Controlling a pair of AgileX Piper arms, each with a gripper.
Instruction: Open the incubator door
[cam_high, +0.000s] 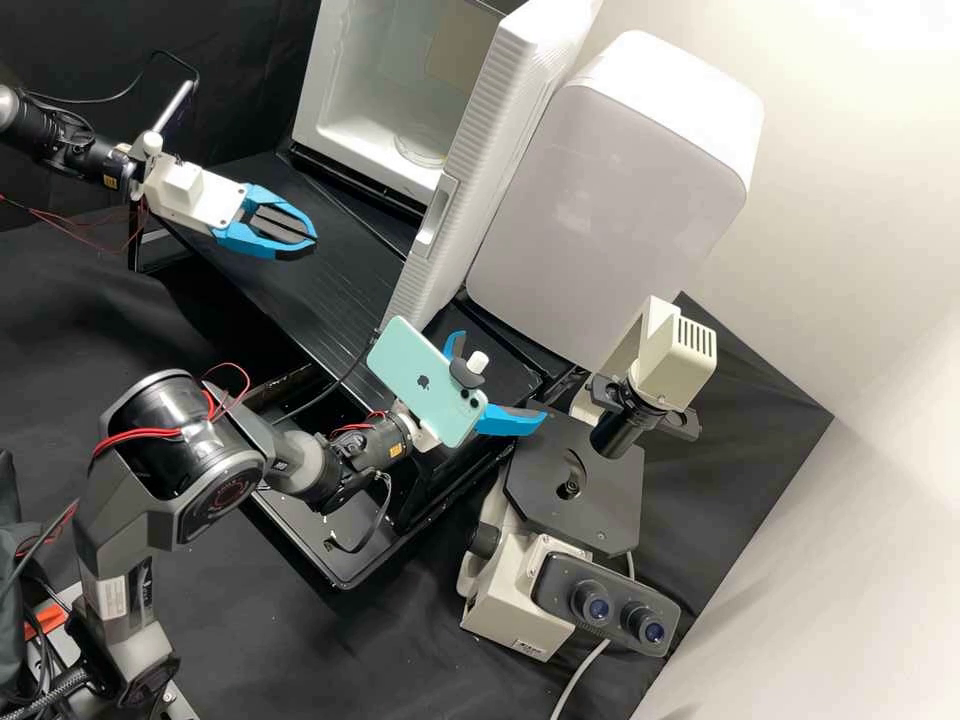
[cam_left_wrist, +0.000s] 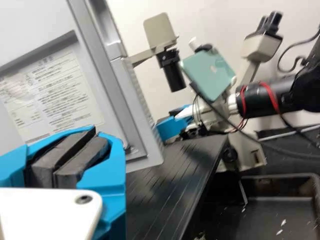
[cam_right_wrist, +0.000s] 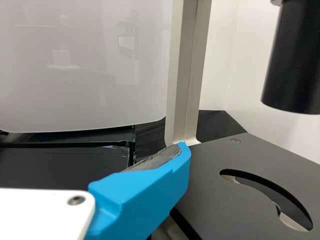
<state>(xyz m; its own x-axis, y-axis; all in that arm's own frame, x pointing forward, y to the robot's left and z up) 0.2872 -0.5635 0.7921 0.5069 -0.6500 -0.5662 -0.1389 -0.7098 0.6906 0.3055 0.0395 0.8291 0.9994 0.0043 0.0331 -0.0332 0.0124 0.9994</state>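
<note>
In the high view the white incubator (cam_high: 350, 100) stands with its ribbed door (cam_high: 500, 130) swung wide, its interior in sight. My left gripper (cam_high: 314, 241) is shut on nothing, in front of the opening on the door's inner side and apart from the door. The left wrist view shows the left gripper (cam_left_wrist: 94, 136) with its pads together and the door's labelled inner face (cam_left_wrist: 55, 95) beyond. My right gripper (cam_high: 502, 378) is open and empty, below the door's lower end, near the microscope. One blue finger (cam_right_wrist: 145, 192) shows in the right wrist view.
A white rounded box (cam_high: 610, 200) stands beside the door's outer side. The microscope (cam_high: 520, 600) is at the right, its flat stage (cam_right_wrist: 235, 160) close to the right gripper. A green phone (cam_high: 425, 380) is mounted on the right arm. A black ribbed platform (cam_high: 330, 290) lies beneath the left gripper.
</note>
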